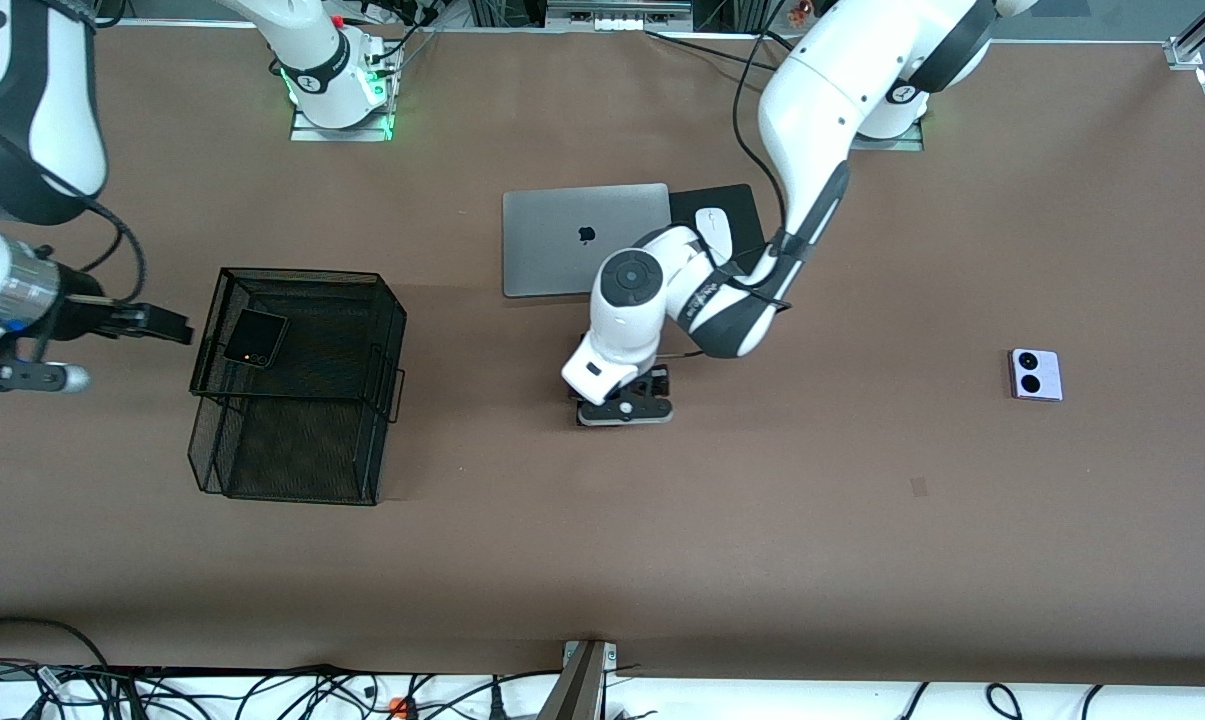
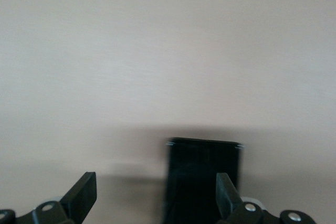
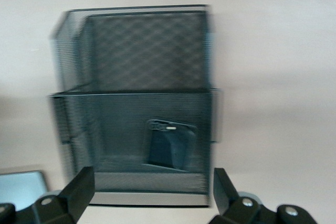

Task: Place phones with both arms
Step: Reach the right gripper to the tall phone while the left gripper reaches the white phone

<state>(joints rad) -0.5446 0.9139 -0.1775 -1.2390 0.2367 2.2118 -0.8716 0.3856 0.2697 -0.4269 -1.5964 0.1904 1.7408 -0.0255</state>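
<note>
The long black slab phone [image 2: 202, 177] lies flat on the brown table between the open fingers of my left gripper [image 2: 156, 182], close to one fingertip [image 2: 224, 187] and not held. In the front view that gripper [image 1: 627, 400] is low at the table's middle and hides the phone. A small black flip phone [image 1: 254, 338] leans inside the black mesh basket [image 1: 302, 275]. My right gripper [image 1: 162, 325] hangs open and empty beside the basket, toward the right arm's end; its wrist view shows the flip phone [image 3: 170, 145] through the mesh. The lavender-white flip phone [image 1: 1035, 374] lies toward the left arm's end.
A closed grey laptop [image 1: 582, 240] lies farther from the front camera than the left gripper, with a white mouse [image 1: 714, 232] on a black pad [image 1: 737, 200] beside it. The left forearm [image 1: 802, 200] crosses over the pad. Cables run along the table's near edge.
</note>
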